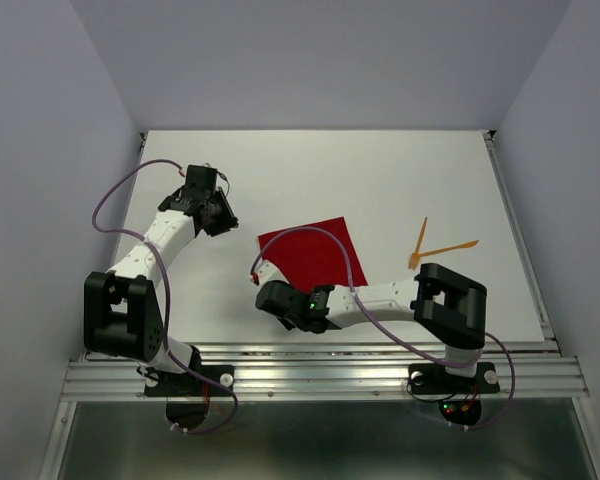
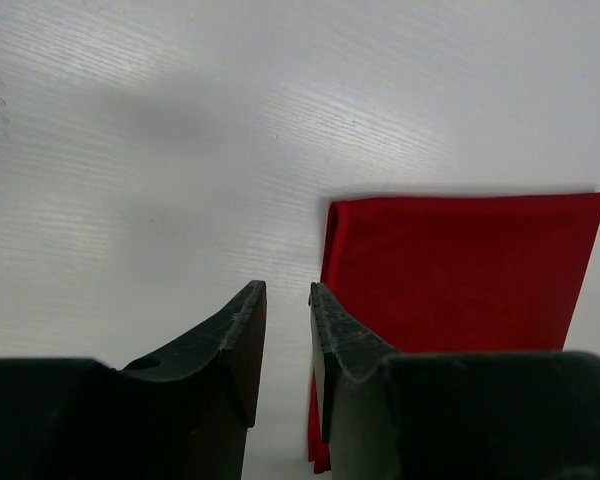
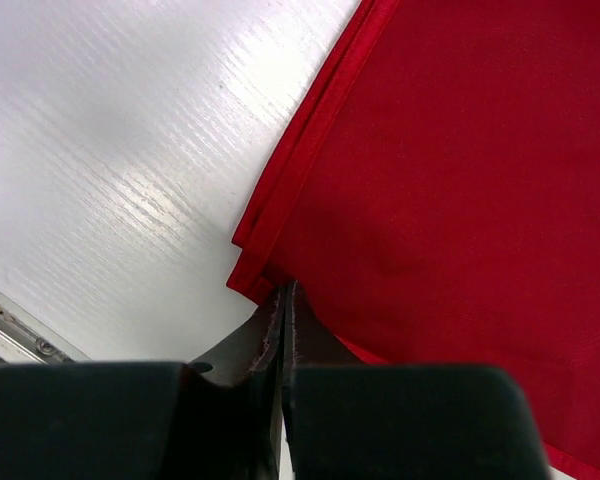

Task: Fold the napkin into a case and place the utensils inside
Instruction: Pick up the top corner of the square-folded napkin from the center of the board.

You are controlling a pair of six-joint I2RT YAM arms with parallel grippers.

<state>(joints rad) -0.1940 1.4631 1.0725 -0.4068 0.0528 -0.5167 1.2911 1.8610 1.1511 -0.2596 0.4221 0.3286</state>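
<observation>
Both utensils (image 1: 446,250) are lying beside the napkin (image 1: 315,258), right gripper (image 3: 285,298) pinching its corner, left gripper (image 2: 288,292) hovering parted, empty.

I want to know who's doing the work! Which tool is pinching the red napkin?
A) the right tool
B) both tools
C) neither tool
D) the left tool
A: the right tool is shut on a corner of the napkin, while the left tool stands open with nothing between its fingers.
</observation>
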